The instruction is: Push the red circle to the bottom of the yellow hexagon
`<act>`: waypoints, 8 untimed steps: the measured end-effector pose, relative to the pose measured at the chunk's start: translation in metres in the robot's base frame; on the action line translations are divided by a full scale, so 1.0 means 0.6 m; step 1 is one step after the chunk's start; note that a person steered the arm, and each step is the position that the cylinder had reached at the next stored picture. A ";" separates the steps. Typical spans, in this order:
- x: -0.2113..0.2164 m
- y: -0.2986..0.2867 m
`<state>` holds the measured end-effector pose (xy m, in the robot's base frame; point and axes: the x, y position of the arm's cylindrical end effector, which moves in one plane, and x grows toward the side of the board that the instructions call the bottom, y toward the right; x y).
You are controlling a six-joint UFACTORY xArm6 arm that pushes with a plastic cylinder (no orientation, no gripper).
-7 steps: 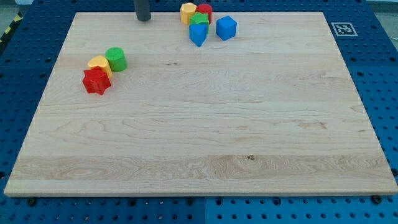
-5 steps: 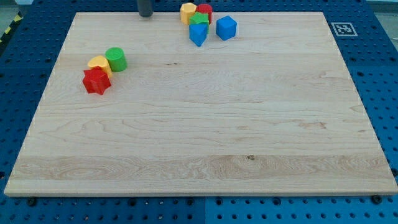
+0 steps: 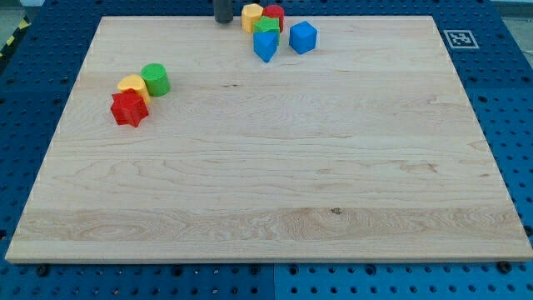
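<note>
The red circle [image 3: 274, 15] sits at the view's top edge of the wooden board, touching the right side of the yellow hexagon [image 3: 252, 17]. A green block [image 3: 267, 27] sits just below and between them, with a blue block [image 3: 265, 45] below that. My tip [image 3: 224, 21] is at the top edge, just left of the yellow hexagon, a small gap apart. Only the rod's lower end shows.
A blue cube [image 3: 303, 37] lies right of the top cluster. At the left sit a green cylinder [image 3: 155, 79], a yellow block [image 3: 132, 86] and a red star-like block [image 3: 128, 108], touching. The board's [image 3: 266, 192] top edge runs just behind the top cluster.
My tip has moved right along the top edge, from well left of the yellow hexagon to close beside it. No block has moved.
</note>
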<state>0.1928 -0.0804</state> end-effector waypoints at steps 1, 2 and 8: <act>0.000 0.000; -0.002 0.003; -0.001 0.104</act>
<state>0.1920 -0.0183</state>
